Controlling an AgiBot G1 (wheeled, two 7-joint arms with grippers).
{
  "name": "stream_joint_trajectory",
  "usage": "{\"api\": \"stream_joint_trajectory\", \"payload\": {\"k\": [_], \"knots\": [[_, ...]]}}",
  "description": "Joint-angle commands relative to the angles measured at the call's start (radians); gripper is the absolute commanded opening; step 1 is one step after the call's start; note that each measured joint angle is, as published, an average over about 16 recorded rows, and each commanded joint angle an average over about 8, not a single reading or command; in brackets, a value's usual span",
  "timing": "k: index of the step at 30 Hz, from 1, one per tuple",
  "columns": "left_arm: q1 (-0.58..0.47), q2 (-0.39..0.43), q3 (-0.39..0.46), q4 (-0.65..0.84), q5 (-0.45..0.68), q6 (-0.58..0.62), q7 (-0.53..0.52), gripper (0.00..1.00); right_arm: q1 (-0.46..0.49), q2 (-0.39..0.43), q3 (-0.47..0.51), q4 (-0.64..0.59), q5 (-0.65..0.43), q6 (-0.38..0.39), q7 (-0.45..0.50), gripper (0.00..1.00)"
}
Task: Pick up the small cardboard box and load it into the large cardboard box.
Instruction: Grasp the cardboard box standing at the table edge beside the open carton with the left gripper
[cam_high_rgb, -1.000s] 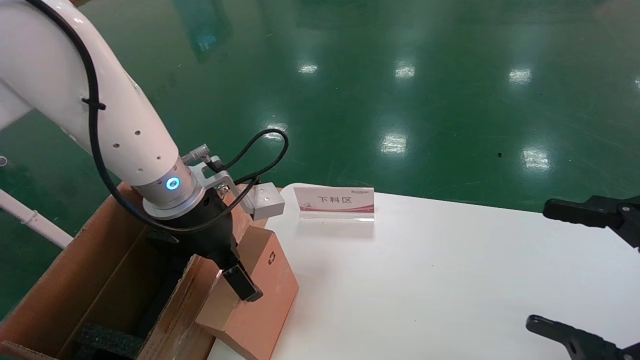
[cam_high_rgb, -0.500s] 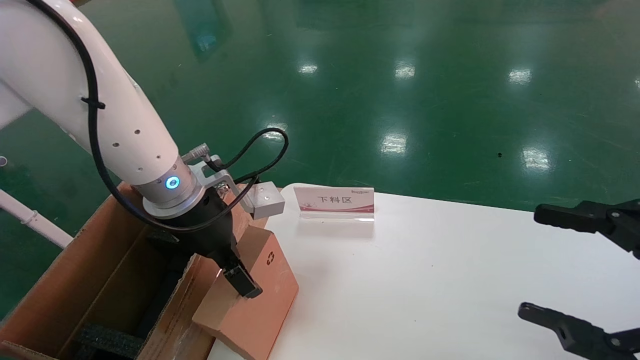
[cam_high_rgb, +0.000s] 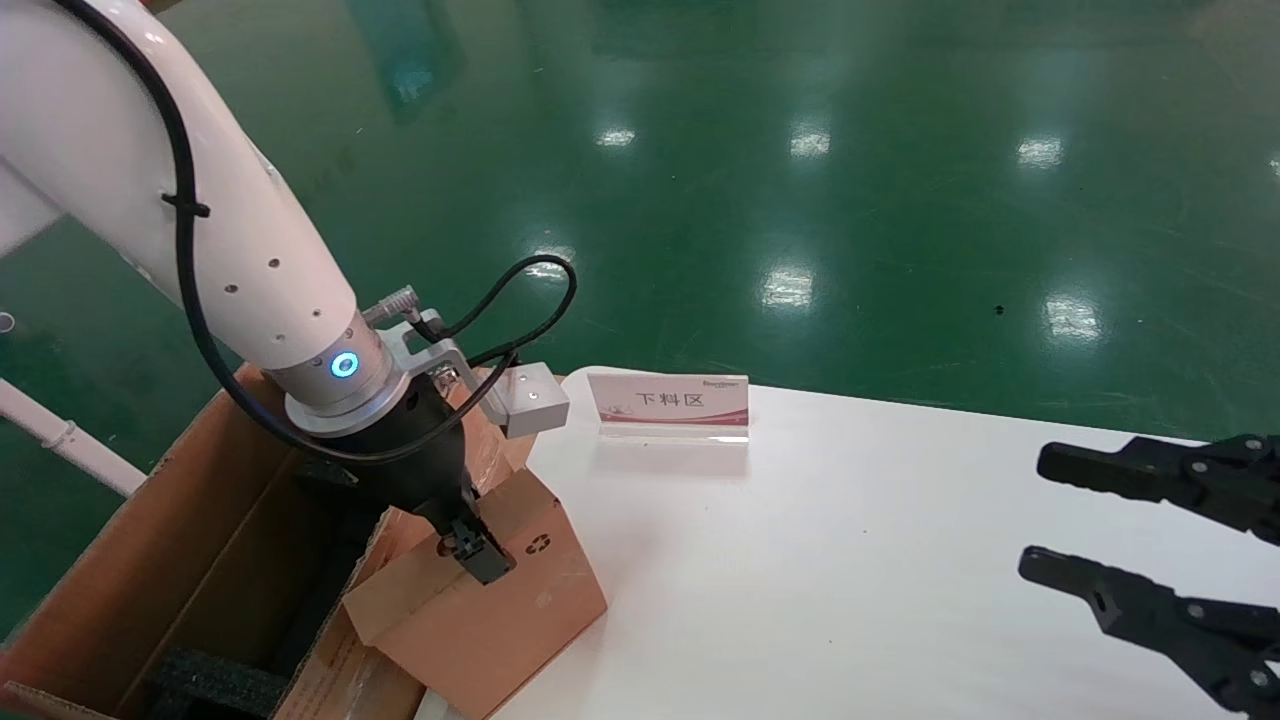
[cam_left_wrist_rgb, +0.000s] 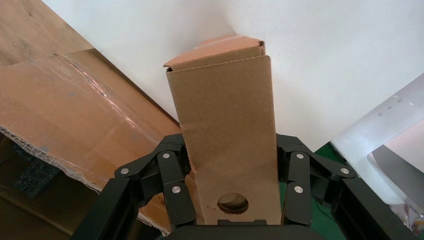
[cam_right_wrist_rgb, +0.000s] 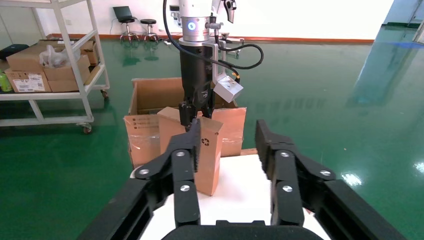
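White surface (cam_high_rgb: 850, 560) above green floor: the left tool (cam_high_rgb: 478, 553) clamps the small cardboard box (cam_high_rgb: 490, 600), tilted against the large cardboard box (cam_high_rgb: 200, 560); the right tool (cam_high_rgb: 1110, 530) hovers spread, empty.

The small box (cam_high_rgb: 490, 610) is plain brown with a black recycling mark. Beside it, the large box (cam_high_rgb: 190, 560) is brown too, with black foam (cam_high_rgb: 215, 683) inside. Behind the small box, a white sign (cam_high_rgb: 668, 402) carries dark characters above a red band. The table (cam_high_rgb: 850, 560) is white, the floor (cam_high_rgb: 760, 180) glossy green.
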Motion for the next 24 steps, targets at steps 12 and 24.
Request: {"api": "stream_joint_trajectory", "payload": {"k": [12, 24], "knots": [[-0.107, 0.006, -0.073, 0.061, -0.037, -0.027, 0.042, 0.0, 0.0, 0.0, -0.001, -0.001, 0.0, 0.0, 0.0, 0.0], [-0.359, 0.074, -0.141, 0.305, -0.015, 0.041, 0.201, 0.0, 0.001, 0.0, -0.002, -0.001, 0.001, 0.0, -0.001, 0.0]]}}
